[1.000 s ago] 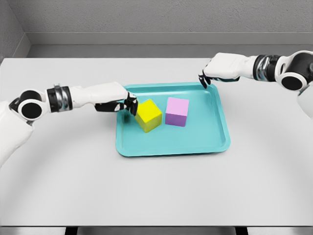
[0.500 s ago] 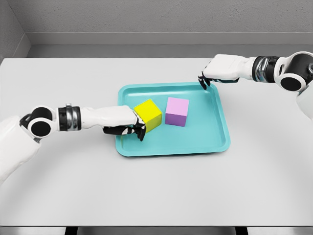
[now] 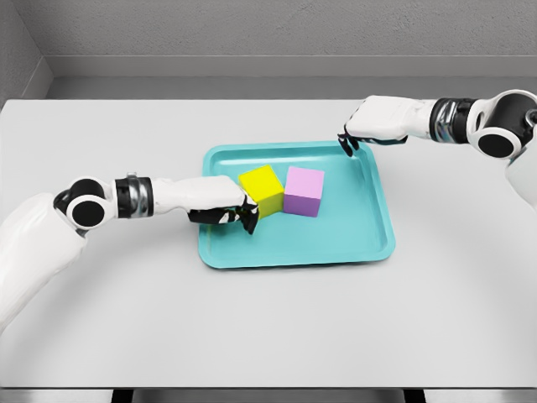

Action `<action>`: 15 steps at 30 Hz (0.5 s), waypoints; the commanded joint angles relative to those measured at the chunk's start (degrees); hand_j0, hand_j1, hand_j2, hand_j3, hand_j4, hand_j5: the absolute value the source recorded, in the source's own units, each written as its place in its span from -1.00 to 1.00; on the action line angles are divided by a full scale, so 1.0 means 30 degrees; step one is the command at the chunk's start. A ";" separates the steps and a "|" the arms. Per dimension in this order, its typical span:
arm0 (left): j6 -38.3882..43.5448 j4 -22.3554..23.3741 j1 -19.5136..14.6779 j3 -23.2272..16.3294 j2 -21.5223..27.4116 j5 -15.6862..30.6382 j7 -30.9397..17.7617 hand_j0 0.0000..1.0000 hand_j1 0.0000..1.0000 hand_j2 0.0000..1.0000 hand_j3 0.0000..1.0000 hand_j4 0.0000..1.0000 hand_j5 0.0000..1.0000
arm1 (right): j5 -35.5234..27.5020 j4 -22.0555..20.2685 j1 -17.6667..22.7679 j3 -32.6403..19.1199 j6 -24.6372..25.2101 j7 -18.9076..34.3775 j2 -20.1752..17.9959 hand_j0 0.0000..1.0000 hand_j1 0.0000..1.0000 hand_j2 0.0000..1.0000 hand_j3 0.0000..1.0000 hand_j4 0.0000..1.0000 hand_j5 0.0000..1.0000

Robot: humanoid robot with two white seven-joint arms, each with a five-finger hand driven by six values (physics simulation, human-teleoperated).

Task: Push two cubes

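Note:
A yellow cube [image 3: 263,188] and a pink cube [image 3: 303,191] stand side by side in the teal tray [image 3: 369,239], their near corners touching. My left hand [image 3: 241,217] reaches into the tray from the left, with curled fingers pressed against the yellow cube's lower left side; it holds nothing. My right hand [image 3: 348,141] hovers over the tray's far right corner, fingers curled downward, well apart from the pink cube.
The tray lies in the middle of a pale grey table [image 3: 126,311]. A grey wall [image 3: 252,34] runs behind the table's far edge.
My left hand has dropped toward the tray's front and pushed the yellow cube up and to the right until it meets the pink cube. The right hand has hardly moved.

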 commanded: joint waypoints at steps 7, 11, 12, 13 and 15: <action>0.0003 0.0744 0.0000 0.0711 0.0275 0.0187 -0.0013 -0.30 -0.30 -0.30 -0.30 -0.30 -0.30 | -0.0068 0.0023 0.0000 -0.0032 0.0048 -0.0005 -0.0042 -0.22 -0.22 -0.22 -0.22 -0.22 -0.22; 0.0003 0.1095 0.0000 0.1648 0.0421 0.0129 -0.0013 -0.30 -0.30 -0.30 -0.30 -0.30 -0.30 | -0.0068 0.0023 0.0000 -0.0032 0.0048 -0.0005 -0.0042 -0.21 -0.21 -0.21 -0.21 -0.21 -0.21; 0.0003 0.1884 -0.0058 0.1854 0.0217 0.0128 -0.0013 -0.30 -0.30 -0.30 -0.30 -0.30 -0.30 | -0.0068 0.0023 0.0000 -0.0003 0.0048 -0.0005 -0.0042 -0.21 -0.21 -0.21 -0.21 -0.21 -0.21; 0.0003 0.2501 -0.0322 0.1854 -0.0018 0.0041 -0.0013 -0.31 -0.31 -0.31 -0.31 -0.31 -0.31 | -0.0068 0.0023 0.0000 -0.0003 0.0048 -0.0005 -0.0042 -0.20 -0.20 -0.20 -0.20 -0.20 -0.20; 0.0003 0.3088 -0.0732 0.1913 -0.0516 0.0011 -0.0013 -0.31 -0.31 -0.31 -0.31 -0.31 -0.31 | -0.0068 0.0023 0.0000 -0.0003 0.0048 -0.0005 -0.0042 -0.20 -0.20 -0.20 -0.20 -0.20 -0.20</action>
